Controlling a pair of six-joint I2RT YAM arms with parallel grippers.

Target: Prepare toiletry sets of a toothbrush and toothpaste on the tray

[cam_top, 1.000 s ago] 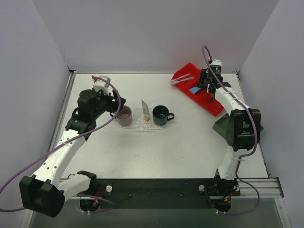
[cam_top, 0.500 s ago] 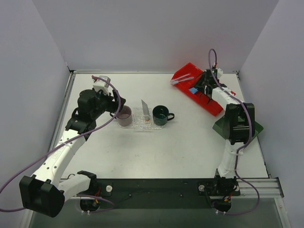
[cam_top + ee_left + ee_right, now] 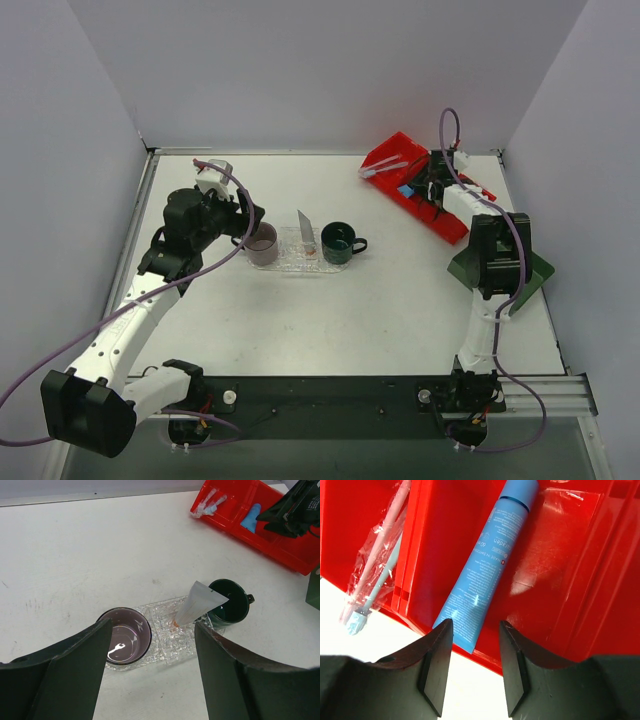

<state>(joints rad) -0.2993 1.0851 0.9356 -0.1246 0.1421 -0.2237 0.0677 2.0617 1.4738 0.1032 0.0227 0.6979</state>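
Note:
The clear glittery tray (image 3: pixel 296 262) (image 3: pixel 172 640) lies mid-table. On it a white wedge tube (image 3: pixel 306 232) (image 3: pixel 200 604) stands on its cap. A blue tube (image 3: pixel 487 565) (image 3: pixel 406 189) lies in the red bin (image 3: pixel 440 215) (image 3: pixel 565 580). Wrapped toothbrushes (image 3: pixel 372 567) (image 3: pixel 385 168) lie in the bin's neighbouring compartment. My right gripper (image 3: pixel 475 667) (image 3: pixel 432 186) hovers open over the bin, and the blue tube's flat end sits just beyond its fingertips. My left gripper (image 3: pixel 150 680) (image 3: pixel 250 222) hangs open above the far-left side of the tray, with nothing between its fingers.
A mauve cup (image 3: pixel 262 243) (image 3: pixel 125 642) stands on the tray's left end. A dark green mug (image 3: pixel 337 242) (image 3: pixel 229 608) stands on its right end. A dark green rectangular tray (image 3: pixel 530 272) lies at the right edge, behind the right arm. Grey walls enclose the table.
The right arm has swung and turned its wrist over the red bin, bringing the gripper down by the blue tube. The left arm and the things on the tray have not moved.

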